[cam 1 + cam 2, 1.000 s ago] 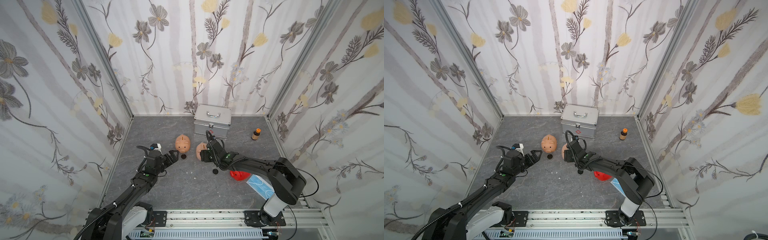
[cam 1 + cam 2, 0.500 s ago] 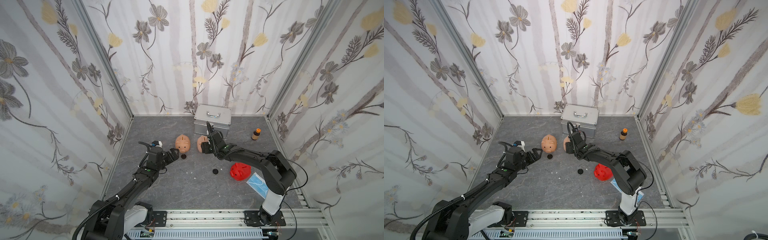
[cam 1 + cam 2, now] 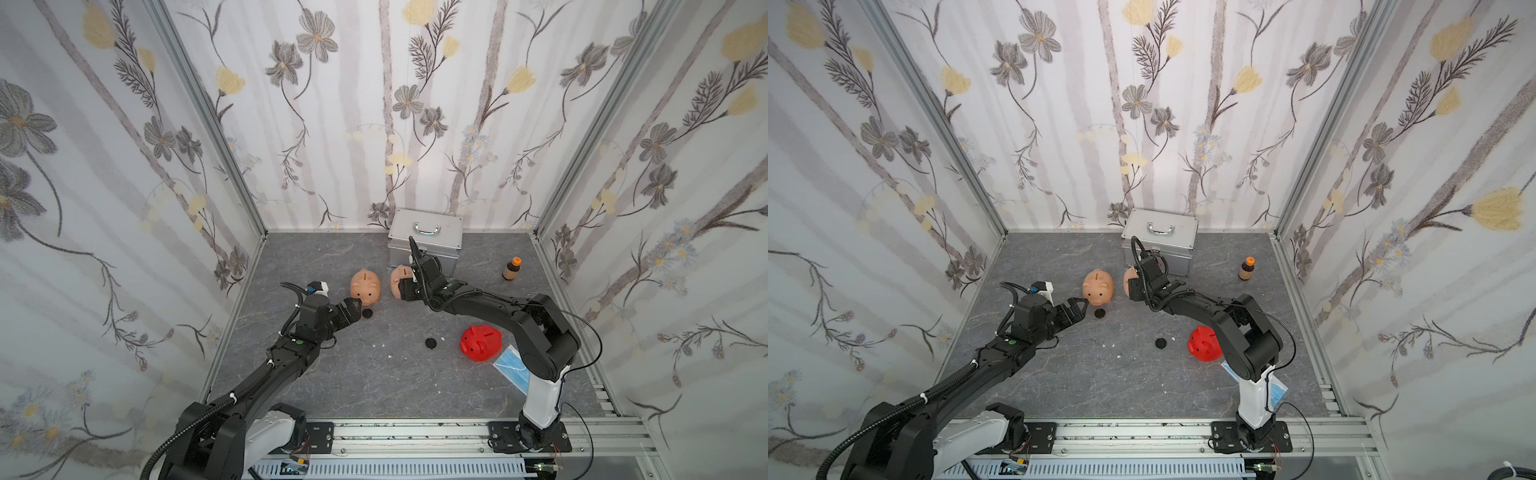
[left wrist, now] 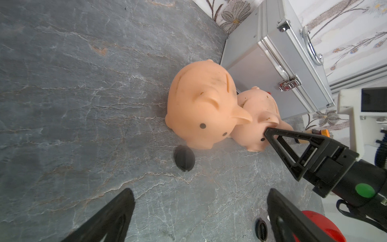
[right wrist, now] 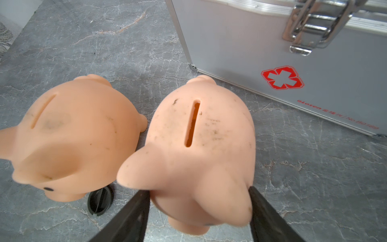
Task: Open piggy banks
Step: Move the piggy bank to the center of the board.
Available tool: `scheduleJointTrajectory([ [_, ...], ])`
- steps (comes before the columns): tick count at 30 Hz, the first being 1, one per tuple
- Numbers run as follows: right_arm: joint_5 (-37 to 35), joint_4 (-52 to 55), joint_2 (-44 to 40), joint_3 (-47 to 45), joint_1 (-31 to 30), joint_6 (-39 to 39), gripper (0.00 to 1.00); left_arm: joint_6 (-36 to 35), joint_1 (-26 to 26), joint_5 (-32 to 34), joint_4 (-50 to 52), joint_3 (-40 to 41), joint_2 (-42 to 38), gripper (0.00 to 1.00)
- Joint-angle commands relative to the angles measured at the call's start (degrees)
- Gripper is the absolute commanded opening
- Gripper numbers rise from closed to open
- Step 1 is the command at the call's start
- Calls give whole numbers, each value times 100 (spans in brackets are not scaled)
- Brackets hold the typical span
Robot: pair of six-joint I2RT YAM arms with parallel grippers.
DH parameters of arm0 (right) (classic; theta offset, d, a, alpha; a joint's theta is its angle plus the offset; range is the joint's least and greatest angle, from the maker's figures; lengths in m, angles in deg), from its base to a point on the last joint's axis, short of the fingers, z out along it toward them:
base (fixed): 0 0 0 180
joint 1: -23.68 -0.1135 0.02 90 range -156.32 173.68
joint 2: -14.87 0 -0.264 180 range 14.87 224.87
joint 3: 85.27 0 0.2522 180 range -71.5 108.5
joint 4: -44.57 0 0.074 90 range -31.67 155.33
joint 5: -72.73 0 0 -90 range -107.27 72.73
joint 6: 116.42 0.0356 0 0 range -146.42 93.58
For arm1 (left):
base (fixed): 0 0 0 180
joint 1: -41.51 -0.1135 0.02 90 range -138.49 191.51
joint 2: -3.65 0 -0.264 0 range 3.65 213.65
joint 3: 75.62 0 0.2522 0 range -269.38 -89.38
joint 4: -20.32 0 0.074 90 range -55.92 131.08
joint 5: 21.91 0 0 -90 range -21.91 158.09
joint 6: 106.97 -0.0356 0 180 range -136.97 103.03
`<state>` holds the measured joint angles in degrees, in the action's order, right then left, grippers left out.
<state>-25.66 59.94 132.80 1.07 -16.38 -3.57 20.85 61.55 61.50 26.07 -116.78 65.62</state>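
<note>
1. Both top views: L gripper (image 3: 355,311) (image 3: 1079,311) is low over the grey floor (image 3: 374,386), jaws spread wide, empty. Its tips are just short of plug 1 (image 3: 367,313) (image 3: 1099,313), which lies flat at the snout of peach pig 1 (image 3: 365,286) (image 3: 1098,286).
2. Both top views: R gripper (image 3: 401,286) (image 3: 1133,286) is down on peach pig 2 (image 3: 397,274) (image 3: 1127,276), just in front of the silver case (image 3: 426,241) (image 3: 1160,239). The wrist hides most of that pig. The 2 peach pigs stand side by side.
3. Both top views: red pig (image 3: 480,343) (image 3: 1202,343) sits well apart from the peach pair, by the R arm. Plug 2 (image 3: 430,343) (image 3: 1160,343) is loose on the floor just beside it. A blue mask (image 3: 511,368) lies partly under the R arm. The brown bottle (image 3: 511,270) (image 3: 1247,269) is upright near the side wall.
4. L wrist view: L gripper (image 4: 199,218) fingers are wide apart w/ bare floor between. Ahead, plug 1 (image 4: 185,158) lies flat by the snout of peach pig 1 (image 4: 201,109). Peach pig 2 (image 4: 259,109) is right behind it; touching or not, can't tell. R gripper's finger (image 4: 271,133) has its tip at peach pig 2's ear. Red pig (image 4: 320,226) and plug 2 (image 4: 261,230) are at the frame edge.
5. R wrist view: R gripper (image 5: 199,194) jaws straddle the head of peach pig 2 (image 5: 201,125), and both fingers (image 5: 134,218) look to touch its sides. Firm pinch or bare contact: can't tell. The pig is upright on the floor, slot up, underside hidden. Peach pig 1 (image 5: 73,136) is just beside it, w/ plug 1 (image 5: 100,200) at its snout. The silver case (image 5: 293,73), w/ red cross, is behind.
</note>
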Motion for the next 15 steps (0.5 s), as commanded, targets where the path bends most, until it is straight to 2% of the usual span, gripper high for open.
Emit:
scheduleJointTrajectory([
  [1, 187, 89, 39, 42, -10, -105, 72, -108, 110, 253, 131, 20, -113, 100],
  [10, 328, 81, 61, 110, -14, -264, 72, -10, 531, 443, 180, 205, -473, 100],
  [15, 339, -53, -393, -129, -23, -240, 76, 32, 988, 702, 397, 190, -582, 100],
])
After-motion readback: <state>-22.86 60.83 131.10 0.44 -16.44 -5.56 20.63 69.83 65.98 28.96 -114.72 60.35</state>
